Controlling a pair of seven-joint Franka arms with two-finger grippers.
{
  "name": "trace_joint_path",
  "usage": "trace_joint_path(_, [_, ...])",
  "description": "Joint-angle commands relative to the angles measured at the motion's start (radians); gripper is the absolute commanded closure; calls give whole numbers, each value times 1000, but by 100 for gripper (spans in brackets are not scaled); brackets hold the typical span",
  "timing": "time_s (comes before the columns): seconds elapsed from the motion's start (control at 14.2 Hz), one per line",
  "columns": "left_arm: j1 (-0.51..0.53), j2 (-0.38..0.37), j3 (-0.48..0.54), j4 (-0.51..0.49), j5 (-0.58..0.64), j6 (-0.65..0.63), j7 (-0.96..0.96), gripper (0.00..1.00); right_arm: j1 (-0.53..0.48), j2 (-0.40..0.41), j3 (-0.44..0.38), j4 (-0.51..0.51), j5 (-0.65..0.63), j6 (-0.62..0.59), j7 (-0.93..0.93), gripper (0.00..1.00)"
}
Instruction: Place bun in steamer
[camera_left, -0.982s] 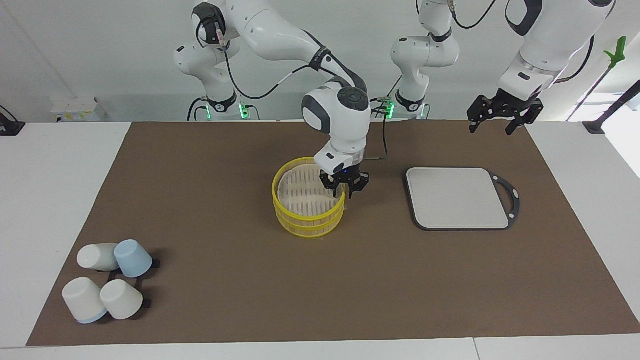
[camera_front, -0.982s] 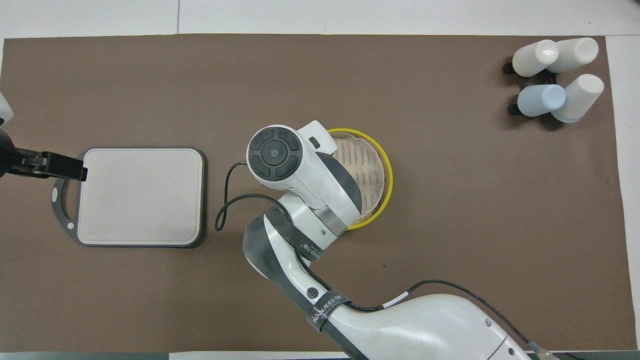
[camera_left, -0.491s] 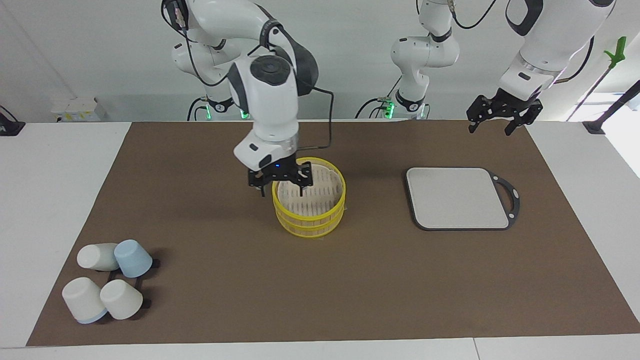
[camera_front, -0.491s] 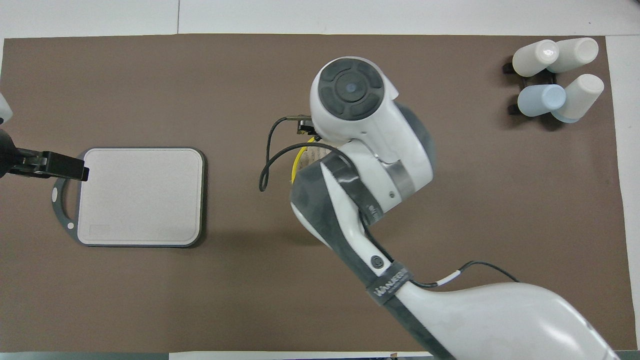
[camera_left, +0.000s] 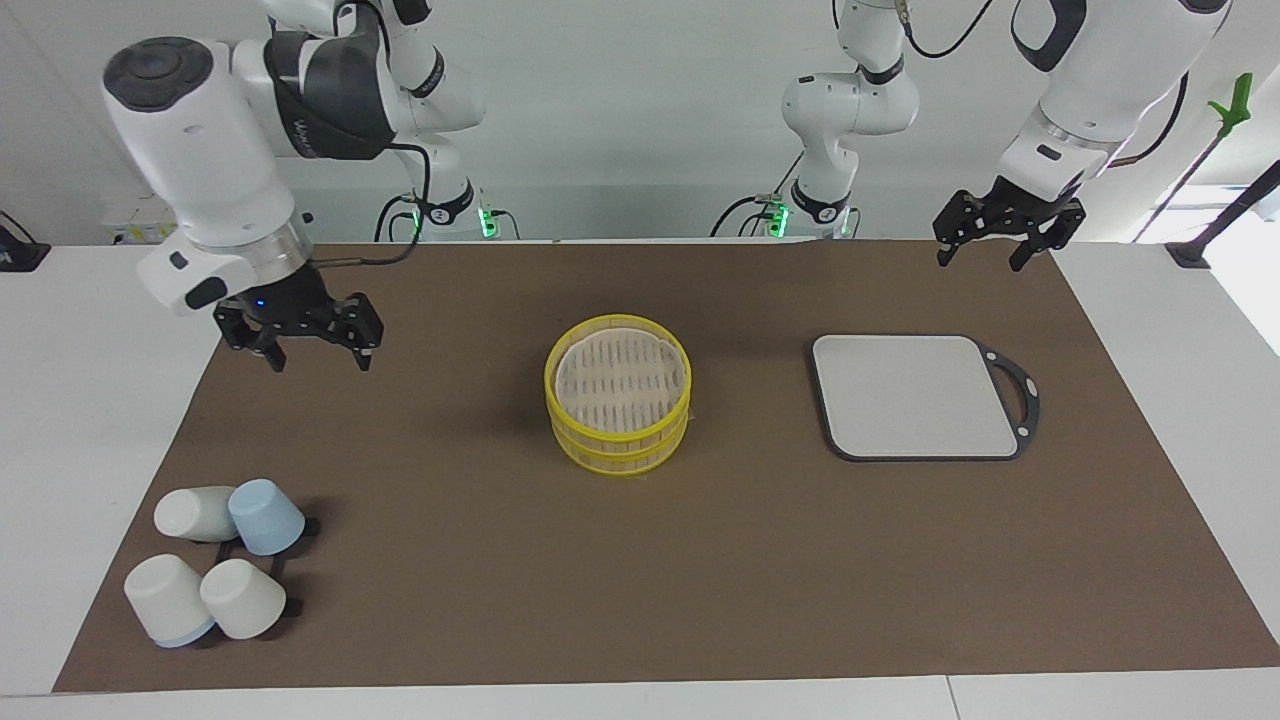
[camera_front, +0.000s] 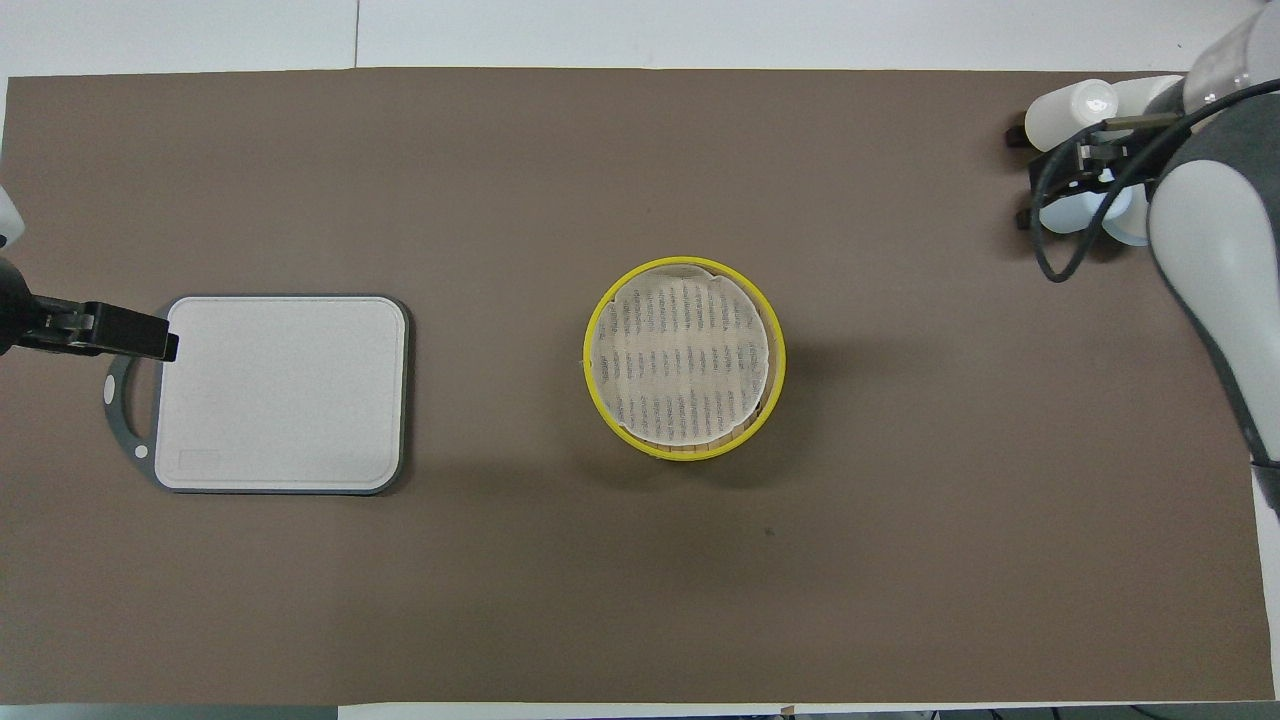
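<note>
The yellow-rimmed steamer (camera_left: 618, 432) stands in the middle of the brown mat, and also shows in the overhead view (camera_front: 685, 445). Its pale slatted lid (camera_left: 620, 378) lies on top within the rim and hides the inside. No bun shows in either view. My right gripper (camera_left: 300, 350) is open and empty, raised over the mat's edge toward the right arm's end of the table, well away from the steamer. My left gripper (camera_left: 985, 255) is open and empty and waits in the air over the mat's edge at the left arm's end. One of its fingers (camera_front: 110, 333) shows in the overhead view.
A flat grey board with a black handle (camera_left: 915, 395) lies beside the steamer toward the left arm's end. Several white and blue cups (camera_left: 215, 560) lie on a black rack at the mat's corner farthest from the robots at the right arm's end. My right arm (camera_front: 1210, 260) partly covers them from overhead.
My right gripper has left the steamer's rim and swung up and away toward the right arm's end of the table. The lid now lies uncovered on the steamer. The left arm has not moved.
</note>
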Motion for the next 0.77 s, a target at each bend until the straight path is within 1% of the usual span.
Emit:
trace_joint_path(0.0, [4,-24,1,-26,-13,20,-7,0,-63,-42,18,-32,11,-57,-70,0])
trace_joint_path(0.07, [4,-24,1,-26,-13,20,-7,0,-68,-71,17,-47,10,-96,-64,0])
trace_joint_path(0.21, [3,-24,1,-26,-13,20,-8,0,-89,-134,13,-105,10,-113,-63,0])
trace_joint_path(0.35, [3,-24,1,-26,-13,20,-8,0,-118,-215,15,-206,14,-105,-66,0])
trace_joint_path(0.49, [1,-24,1,-26,-13,20,-8,0,-120,-277,15,-294,17,-88,-67,0])
trace_joint_path(0.56, [0,-24,1,-26,-13,22,-8,0,-120,-301,15,-327,17,-70,-66,0])
trace_joint_path(0.7, [0,-23,1,-26,-13,20,-8,0,-121,-306,15,-328,17,-64,-67,0])
